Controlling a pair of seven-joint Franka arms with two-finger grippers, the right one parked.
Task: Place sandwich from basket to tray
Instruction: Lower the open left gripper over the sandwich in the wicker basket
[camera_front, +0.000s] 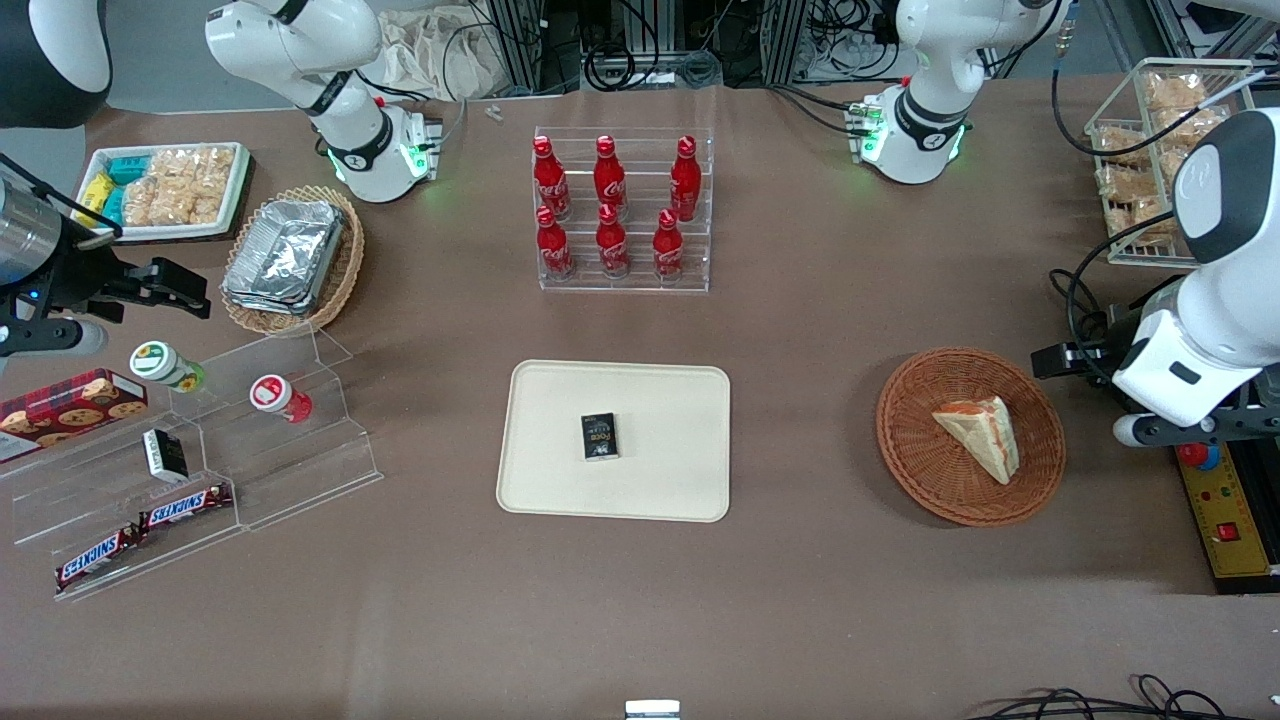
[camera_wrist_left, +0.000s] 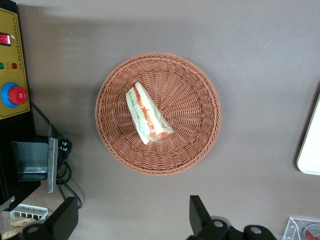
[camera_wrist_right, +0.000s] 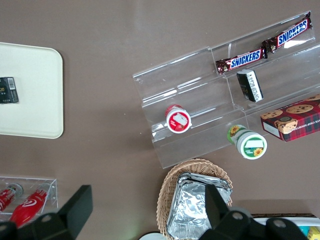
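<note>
The sandwich (camera_front: 980, 435), a wrapped pale wedge with red and green filling along its edge, lies in the round reddish-brown wicker basket (camera_front: 900, 440) toward the working arm's end of the table. In the left wrist view the sandwich (camera_wrist_left: 147, 115) rests a little off the middle of the basket (camera_wrist_left: 200, 90). My left gripper (camera_front: 1068, 360) hangs above the table just off the basket's rim. In the wrist view the gripper (camera_wrist_left: 131, 215) is open wide with nothing between its fingers. The cream tray (camera_front: 560, 400) lies mid-table and carries a small black box (camera_front: 600, 437); the tray's edge (camera_wrist_left: 312, 145) also shows in the wrist view.
A yellow control box (camera_front: 1225, 520) with a red button sits beside the basket at the table's end. A clear rack of red bottles (camera_front: 622, 210) stands farther from the camera than the tray. A clear bin of snacks (camera_front: 1160, 150) is near the other arm.
</note>
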